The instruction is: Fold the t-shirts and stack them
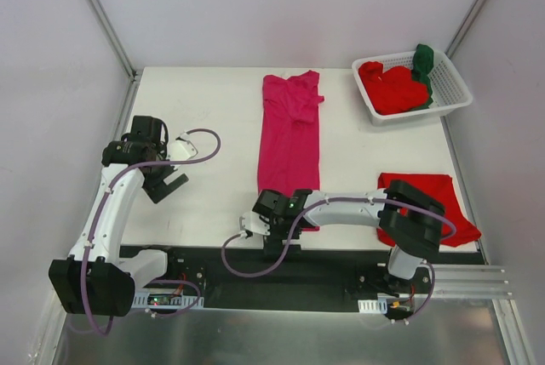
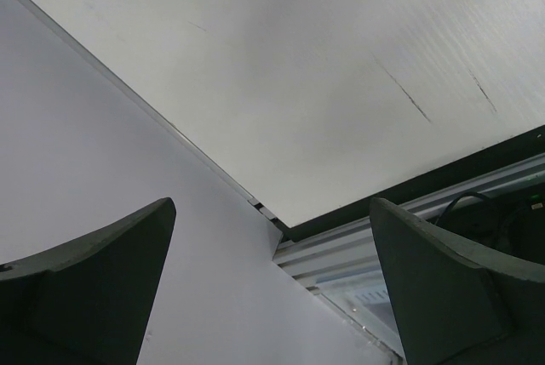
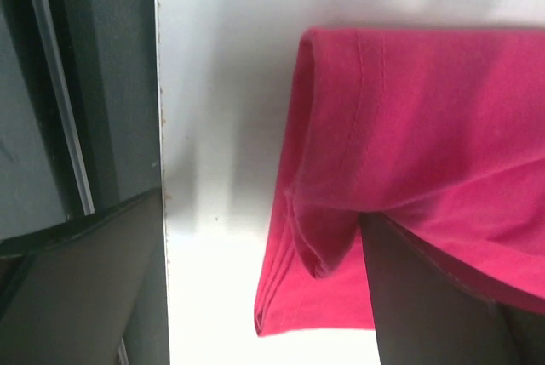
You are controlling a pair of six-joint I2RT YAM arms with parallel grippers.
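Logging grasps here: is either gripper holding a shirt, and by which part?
Nothing is held. The right gripper stands open at the near hem corner of the magenta t-shirt, not closed on it. The left gripper hangs open over the table.

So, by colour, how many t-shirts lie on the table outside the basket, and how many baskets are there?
Magenta-pink t-shirt: 1
Red t-shirt: 1
White slotted basket: 1
Total: 3
Inside the basket, red cloth and dark green cloth lie bunched; their number cannot be told.
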